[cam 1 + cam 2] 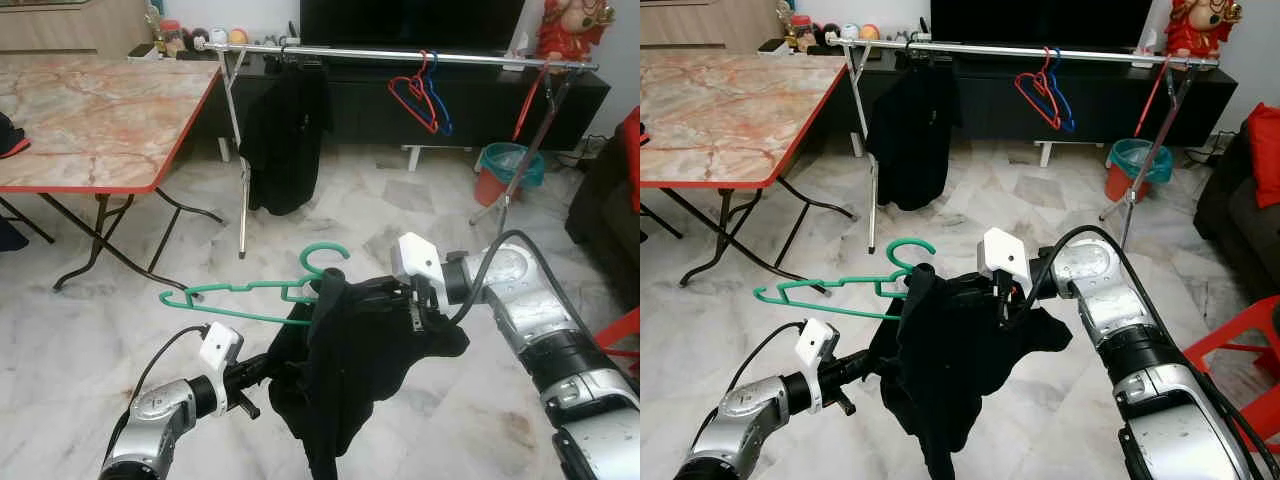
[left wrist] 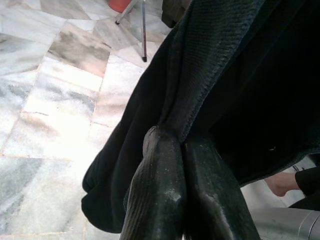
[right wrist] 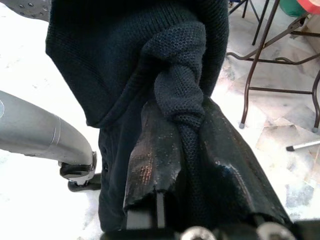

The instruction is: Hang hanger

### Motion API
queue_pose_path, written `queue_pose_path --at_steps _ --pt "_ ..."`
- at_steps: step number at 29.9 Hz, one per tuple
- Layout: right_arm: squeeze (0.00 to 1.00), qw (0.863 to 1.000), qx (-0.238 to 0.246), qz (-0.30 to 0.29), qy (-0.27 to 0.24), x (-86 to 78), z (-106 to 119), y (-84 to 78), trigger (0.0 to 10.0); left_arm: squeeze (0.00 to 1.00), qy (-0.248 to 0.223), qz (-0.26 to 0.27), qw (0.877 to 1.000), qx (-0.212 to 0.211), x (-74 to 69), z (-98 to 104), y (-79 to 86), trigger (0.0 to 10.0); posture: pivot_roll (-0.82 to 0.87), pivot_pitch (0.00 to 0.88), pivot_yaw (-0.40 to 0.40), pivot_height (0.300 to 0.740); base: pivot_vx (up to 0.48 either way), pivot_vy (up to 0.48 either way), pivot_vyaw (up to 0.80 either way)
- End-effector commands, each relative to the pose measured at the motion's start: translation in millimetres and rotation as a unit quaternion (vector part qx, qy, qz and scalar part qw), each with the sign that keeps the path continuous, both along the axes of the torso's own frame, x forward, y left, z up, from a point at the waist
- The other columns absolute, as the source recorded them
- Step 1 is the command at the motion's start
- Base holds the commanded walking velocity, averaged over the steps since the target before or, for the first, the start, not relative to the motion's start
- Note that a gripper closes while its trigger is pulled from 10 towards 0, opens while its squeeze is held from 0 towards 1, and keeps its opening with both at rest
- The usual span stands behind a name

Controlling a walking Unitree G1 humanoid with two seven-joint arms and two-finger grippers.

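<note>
Out in front of the robot, over the marble floor (image 1: 90, 350), both arms are holding up a black garment (image 1: 350, 370) that's half-draped on a green hanger (image 1: 250, 292). In the left eye view the hanger sits tilted, hook pointing up and toward the rack, 1 arm of it sticking out bare to the robot's left while the other side is buried in cloth. The right gripper (image 1: 400, 300) holds the garment near the hanger's neck, the left gripper (image 1: 268, 368) lower down on the fabric. My guess is they're carrying the whole bundle level so the garment doesn't slide off before it reaches the clothes rail (image 1: 400, 53), which is well apart and further ahead.

Right eye view, same scene: the silver rail (image 1: 980, 48) already has a black jacket (image 1: 910, 135) hanging on it, plus a red hanger (image 1: 1035, 95) and a blue hanger (image 1: 1062, 100). There's free rail between them, so that looks like the target. A marble-top folding table (image 1: 720, 110) stands off to the left.

Left wrist view: the 2 black fingers (image 2: 160, 195) are pressed tight together with a fold of the dark cloth pinched at their tips. Fine, soft-looking knit, hanging in loose folds.

Right wrist view: fingers (image 3: 155, 160) clamped around a bunched, twisted rope of chunkier ribbed knit. The fingers are glossy and scuffed. Whether they also catch the hanger wire under the cloth, I can't tell.
</note>
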State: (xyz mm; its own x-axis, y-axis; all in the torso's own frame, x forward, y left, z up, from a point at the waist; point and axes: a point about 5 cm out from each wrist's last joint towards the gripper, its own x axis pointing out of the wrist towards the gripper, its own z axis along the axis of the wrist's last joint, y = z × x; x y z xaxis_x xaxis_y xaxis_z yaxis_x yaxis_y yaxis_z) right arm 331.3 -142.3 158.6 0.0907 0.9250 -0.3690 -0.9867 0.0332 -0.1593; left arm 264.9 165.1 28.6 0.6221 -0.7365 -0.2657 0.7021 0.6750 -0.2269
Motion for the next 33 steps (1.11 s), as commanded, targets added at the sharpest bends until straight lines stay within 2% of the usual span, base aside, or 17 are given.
queue_pose_path --at_steps 1,2,4,5,6,7,8,9,14,18,23,24,28,30,31,33 --pt "0.0 1.0 0.017 -0.002 -0.022 4.0 12 1.2 0.0 0.0 0.003 -0.001 1.0 -0.001 -0.5 0 0.3 0.0 -0.06 0.0 -0.017 0.74 0.0 0.0 0.0" --pt "0.0 1.0 0.016 -0.002 -0.023 3.9 12 0.8 0.0 0.0 0.003 0.004 1.0 0.007 -0.3 -1 1.6 0.0 -0.06 0.0 -0.017 0.74 0.0 0.0 0.0" --pt "0.0 1.0 0.016 -0.005 -0.027 4.4 12 -0.4 0.0 0.0 0.003 0.042 0.998 0.052 3.5 -7 8.1 0.0 -0.06 0.0 -0.016 0.74 0.0 0.0 0.0" --pt "0.0 0.999 0.015 -0.007 -0.029 4.6 12 -1.3 0.0 0.0 0.002 0.06 0.996 0.067 5.1 -8 11.2 1.8 -0.06 0.0 -0.016 0.74 0.0 0.0 0.0" --pt "0.0 0.999 0.01 -0.009 -0.031 4.6 12 -2.8 2.7 0.0 0.003 0.086 0.993 0.085 7.5 -11 16.0 9.8 -0.06 0.0 -0.017 0.74 0.0 0.0 0.0" --pt "0.0 0.999 0.01 -0.009 -0.031 4.6 12 -2.8 2.7 0.0 0.003 0.086 0.993 0.085 7.5 -11 16.0 9.8 -0.06 0.0 -0.017 0.74 0.0 0.0 0.0" --pt "0.0 0.999 0.0 -0.01 -0.035 4.0 10 -5.6 9.7 0.0 0.005 0.11 0.989 0.099 9.4 -12 21.4 10.0 -0.06 0.0 -0.019 0.74 0.0 0.0 0.0" --pt "0.0 0.999 -0.002 -0.012 -0.034 3.9 9 -7.3 10.0 0.0 0.003 0.117 0.987 0.107 9.7 -12 23.9 10.0 -0.06 0.0 -0.018 0.74 0.0 0.0 0.0" --pt "0.0 0.999 -0.004 -0.018 -0.034 4.4 8 -8.9 10.0 0.0 0.001 0.121 0.987 0.109 9.6 -12 25.2 10.0 -0.06 0.0 -0.018 0.74 0.0 0.0 0.0" --pt "0.0 0.998 -0.024 -0.038 -0.04 5.1 5 -23.4 10.0 0.0 -0.005 0.16 0.98 0.116 10.2 -11 36.9 10.0 -0.06 0.0 -0.019 0.74 0.0 0.0 0.0" --pt "0.0 0.997 -0.041 -0.045 -0.039 4.2 5 -38.3 10.0 0.0 -0.005 0.164 0.98 0.117 9.7 -11 40.0 10.0 -0.06 0.0 -0.021 0.74 0.0 0.0 0.0" --pt "0.0 0.997 -0.033 -0.05 -0.038 4.4 9 -45.7 10.0 0.0 -0.005 0.166 0.979 0.121 9.4 -12 40.4 10.0 -0.06 0.0 -0.02 0.74 0.0 0.0 0.0" --pt "0.0 0.998 -0.025 -0.039 -0.031 1.3 13 -52.4 10.0 0.0 -0.004 0.169 0.978 0.124 9.4 -14 39.6 10.0 -0.06 0.0 -0.02 0.74 0.0 0.0 0.0" --pt "0.0 0.999 0.008 -0.025 -0.026 -1.1 19 -53.9 10.0 0.0 -0.001 0.164 0.978 0.127 8.3 -16 38.4 10.0 -0.06 0.0 -0.018 0.74 0.0 0.0 0.0" --pt "0.0 0.999 0.008 -0.025 -0.026 -1.1 19 -53.9 10.0 0.0 -0.001 0.164 0.978 0.127 8.3 -16 38.4 10.0 -0.06 0.0 -0.018 0.74 0.0 0.0 0.0" --pt "0.0 0.998 0.059 -0.003 -0.002 -5.3 27 -51.7 10.0 0.0 0.0 0.163 0.979 0.127 8.1 -17 37.7 10.0 -0.06 0.0 -0.017 0.74 0.0 0.0 0.0"
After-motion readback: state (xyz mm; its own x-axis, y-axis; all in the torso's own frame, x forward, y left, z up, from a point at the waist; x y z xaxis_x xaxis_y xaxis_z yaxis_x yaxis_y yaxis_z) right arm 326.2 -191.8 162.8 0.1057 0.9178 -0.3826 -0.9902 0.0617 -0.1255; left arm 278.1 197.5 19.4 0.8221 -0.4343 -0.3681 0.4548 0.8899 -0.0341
